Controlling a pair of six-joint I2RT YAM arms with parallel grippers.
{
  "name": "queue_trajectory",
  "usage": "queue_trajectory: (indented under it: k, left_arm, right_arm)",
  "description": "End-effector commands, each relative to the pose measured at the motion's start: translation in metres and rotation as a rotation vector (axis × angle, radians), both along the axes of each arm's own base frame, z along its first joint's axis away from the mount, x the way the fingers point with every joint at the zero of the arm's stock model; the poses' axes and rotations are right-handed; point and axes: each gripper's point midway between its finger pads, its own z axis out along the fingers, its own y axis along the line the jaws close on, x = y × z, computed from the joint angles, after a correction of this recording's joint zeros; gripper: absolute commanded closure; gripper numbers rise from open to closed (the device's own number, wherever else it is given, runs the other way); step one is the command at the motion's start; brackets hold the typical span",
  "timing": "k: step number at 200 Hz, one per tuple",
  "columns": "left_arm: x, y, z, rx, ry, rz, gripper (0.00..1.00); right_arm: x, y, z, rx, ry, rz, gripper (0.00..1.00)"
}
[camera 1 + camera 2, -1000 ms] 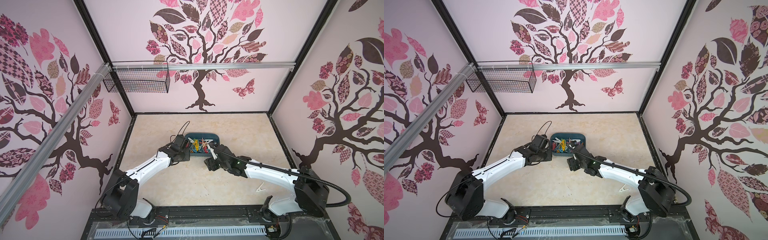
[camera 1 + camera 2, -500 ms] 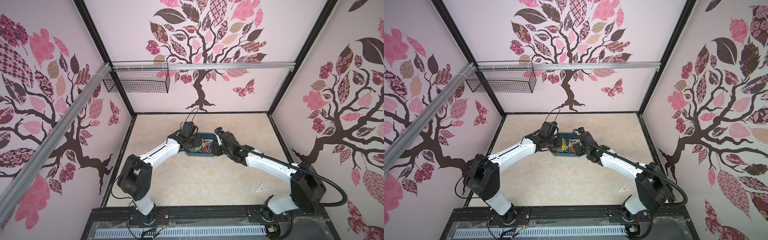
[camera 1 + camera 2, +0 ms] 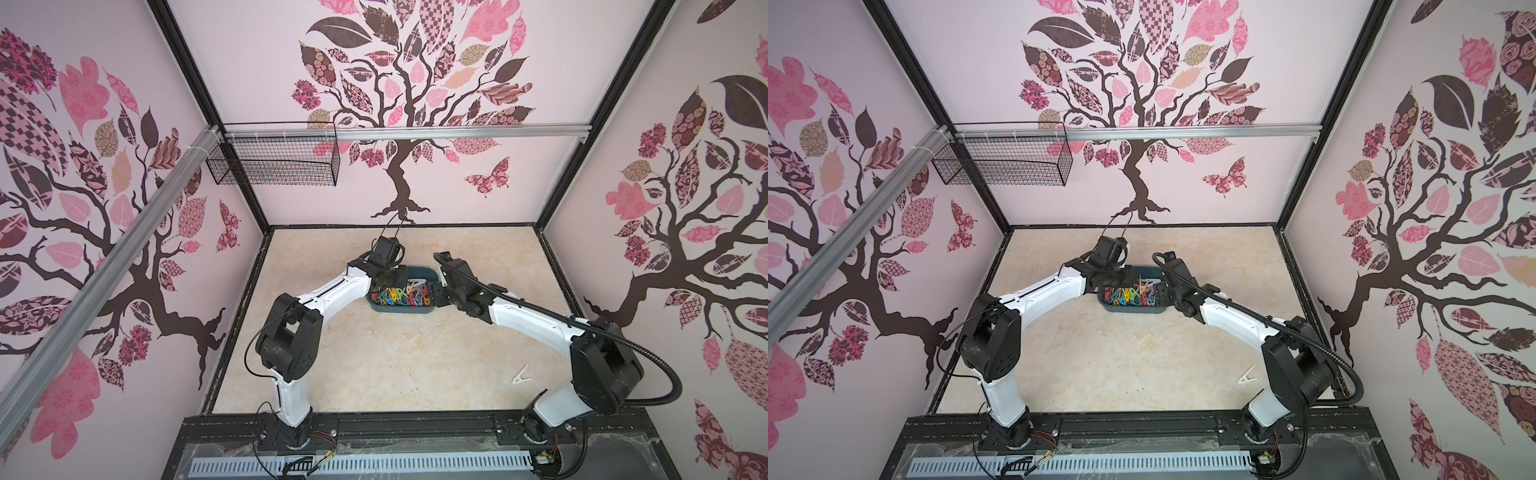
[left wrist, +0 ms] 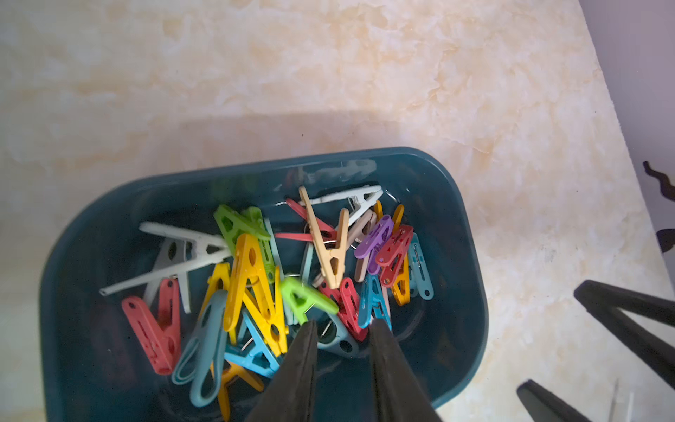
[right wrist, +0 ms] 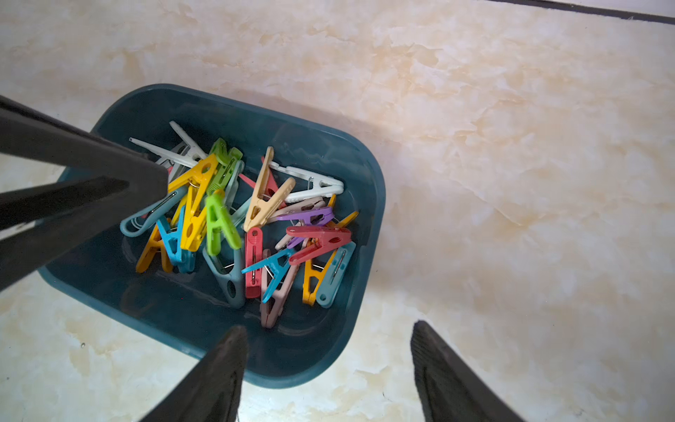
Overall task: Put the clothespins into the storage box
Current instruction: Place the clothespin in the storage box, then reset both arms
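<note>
The dark teal storage box (image 3: 424,310) (image 3: 1142,314) sits mid-table and holds a heap of coloured clothespins (image 4: 255,277) (image 5: 263,219). In the left wrist view my left gripper (image 4: 341,325) hangs over one end of the box (image 4: 449,255), jaws apart with nothing between them. A blurred green clothespin (image 4: 305,299) (image 5: 219,226) lies on the heap just beyond its tips. My right gripper (image 5: 328,329) stands open and empty above the box's rim (image 5: 378,190) at the other end. One white clothespin (image 3: 521,376) (image 3: 1248,376) lies alone on the table near the right arm's base.
A black wire-mesh basket (image 3: 274,162) hangs from the rail at the back left. Patterned walls close the table on three sides. Both arms arch inward from the front rail and meet over the box.
Both arms have reached forward from the near side to above the box. The left gripper has gone from shut to open, and the green clothespin now lies on the heap.
</note>
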Motion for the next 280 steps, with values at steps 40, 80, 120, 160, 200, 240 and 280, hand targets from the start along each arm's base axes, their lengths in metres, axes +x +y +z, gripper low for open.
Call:
queue_trajectory:
  k: [40, 80, 120, 160, 200, 240, 280]
  left_arm:
    - [-0.020, 0.045, 0.111, -0.002, -0.306, 0.055, 0.58]
    - [-0.049, 0.110, 0.120, 0.022, -0.415, 0.182, 0.54]
    - [-0.058, 0.160, 0.106, 0.146, -0.702, 0.303, 0.50]
    - [-0.052, 0.246, 0.125, 0.435, -0.873, 0.700, 0.47]
    - [-0.065, 0.312, 0.094, 0.597, -0.839, 0.886, 0.48]
    - [-0.060, 0.312, 0.056, 0.590, -0.789, 0.845, 0.48]
    - [-0.059, 0.311, 0.010, 0.609, -0.753, 0.814, 0.46]
  right_arm:
    - [0.001, -0.009, 0.058, 0.094, -0.129, -0.024, 0.25]
    - [0.000, -0.048, 0.096, 0.069, -0.290, -0.141, 0.17]
    - [0.012, -0.118, 0.100, 0.068, -0.477, -0.374, 0.03]
    - [0.025, -0.158, 0.098, -0.045, -0.550, -0.527, 0.00]
    - [0.007, -0.213, 0.093, -0.103, -0.638, -0.662, 0.00]
    - [-0.010, -0.251, 0.042, -0.114, -0.558, -0.706, 0.00]
    - [-0.003, -0.242, 0.013, -0.064, -0.564, -0.655, 0.00]
